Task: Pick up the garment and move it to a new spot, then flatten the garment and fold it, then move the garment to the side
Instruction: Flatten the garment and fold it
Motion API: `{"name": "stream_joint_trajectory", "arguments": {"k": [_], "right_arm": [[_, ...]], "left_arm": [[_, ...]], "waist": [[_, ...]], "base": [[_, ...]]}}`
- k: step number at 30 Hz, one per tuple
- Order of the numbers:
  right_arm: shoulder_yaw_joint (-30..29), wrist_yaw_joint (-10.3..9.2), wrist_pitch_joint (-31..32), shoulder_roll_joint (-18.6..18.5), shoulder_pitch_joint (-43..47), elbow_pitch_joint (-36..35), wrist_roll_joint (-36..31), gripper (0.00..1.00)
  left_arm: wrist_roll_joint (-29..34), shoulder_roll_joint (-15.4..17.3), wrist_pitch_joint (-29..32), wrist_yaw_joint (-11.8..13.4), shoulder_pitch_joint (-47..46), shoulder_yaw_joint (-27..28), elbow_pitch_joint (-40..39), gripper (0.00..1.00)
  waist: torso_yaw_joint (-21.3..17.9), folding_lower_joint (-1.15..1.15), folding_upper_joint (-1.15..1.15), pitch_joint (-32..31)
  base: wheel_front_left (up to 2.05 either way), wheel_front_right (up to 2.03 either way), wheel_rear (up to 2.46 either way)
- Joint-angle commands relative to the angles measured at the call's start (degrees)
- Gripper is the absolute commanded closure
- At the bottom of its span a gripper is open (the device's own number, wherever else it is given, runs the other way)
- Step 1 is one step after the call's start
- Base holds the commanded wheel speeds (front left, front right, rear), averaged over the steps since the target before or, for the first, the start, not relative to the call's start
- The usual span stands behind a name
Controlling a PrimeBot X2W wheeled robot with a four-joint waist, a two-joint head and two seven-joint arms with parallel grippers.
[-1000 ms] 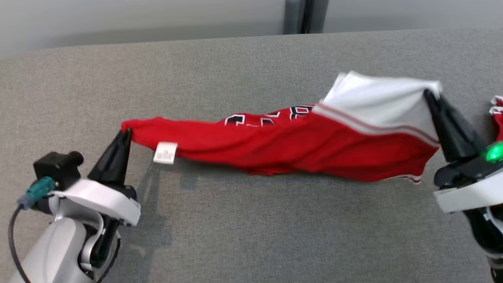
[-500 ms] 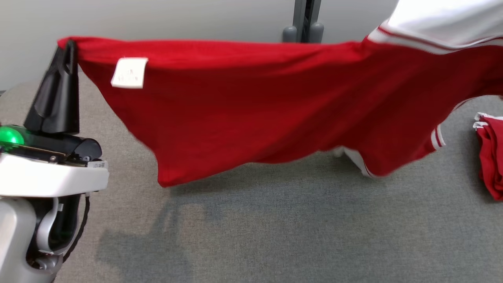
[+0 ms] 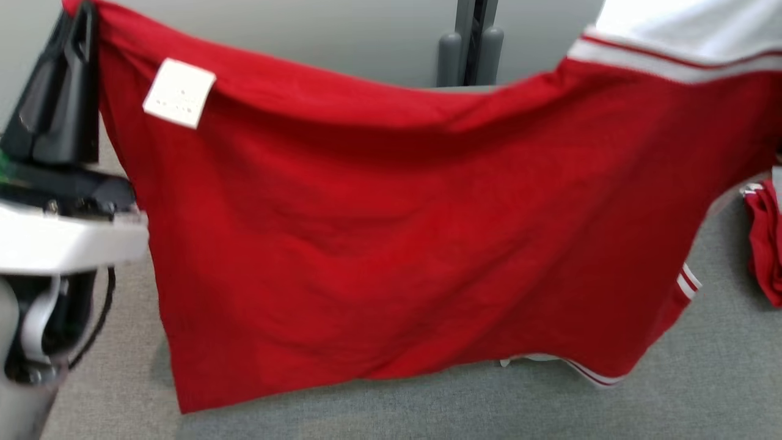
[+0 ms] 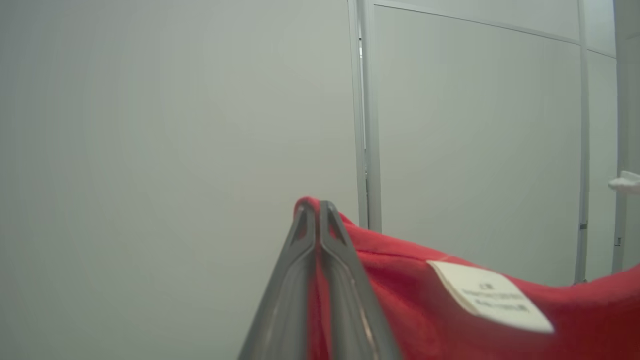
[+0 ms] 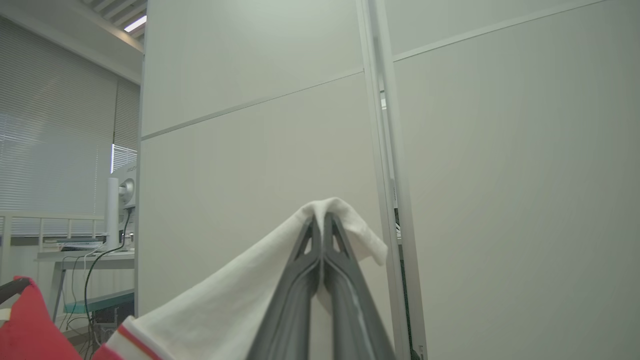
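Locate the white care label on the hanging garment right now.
Head view, upper left: the white label sits on the red garment near its top corner, just right of the left gripper pinching that corner.

This looks like an office. Pale partition panels [image 5: 500, 175] joined by slim metal posts [image 5: 382, 150] wall off the work area, as in a cubicle layout. Past the panel edge, slatted blinds [image 5: 50, 125] cover a wide window. A far table [image 5: 85, 255] there carries a white monitor [image 5: 127, 190] on a stand, with cables [image 5: 85, 300] hanging loose below it. A strip light [image 5: 136, 23] sits in the ceiling. The desk [image 3: 721, 391] in front has a grey, felt-like covering.
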Motion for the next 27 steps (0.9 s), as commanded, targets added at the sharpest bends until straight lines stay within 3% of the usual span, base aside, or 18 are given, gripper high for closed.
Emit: {"name": "stream_joint_trajectory", "arguments": {"k": [1, 12, 19, 27], "right_arm": [[1.1, 0.02, -0.3, -0.6, -2.7, 1.8, 0.6, 1.0], [13.4, 0.02, -7.5, -2.5, -35.0, 33.5, 2.6, 1.0], [17.3, 0.01, -11.2, 2.2, -52.7, 53.2, 2.9, 1.0], [21.5, 0.01, -11.3, 7.1, -59.6, 68.0, 4.3, 1.0]], "left_arm": [[-0.7, -0.2, 0.1, -1.1, -2.8, -0.1, 2.2, 1.0], [-2.0, -6.3, -0.8, -10.6, -34.2, -3.1, 35.4, 1.0], [-0.4, -9.0, -2.8, -13.8, -50.6, -4.4, 56.8, 1.0], [-0.7, -11.3, -1.7, -16.7, -57.3, -6.3, 71.5, 1.0]], "waist": [[-0.1, 0.0, 0.0, 1.4], [0.4, 0.0, 0.0, 9.8], [-0.6, 0.0, 0.0, 12.1], [-1.4, 0.0, 0.0, 14.1]], "base": [[0.0, 0.0, 0.0], [0.0, 0.0, 0.0], [0.0, 0.0, 0.0], [0.0, 0.0, 0.0]]}}
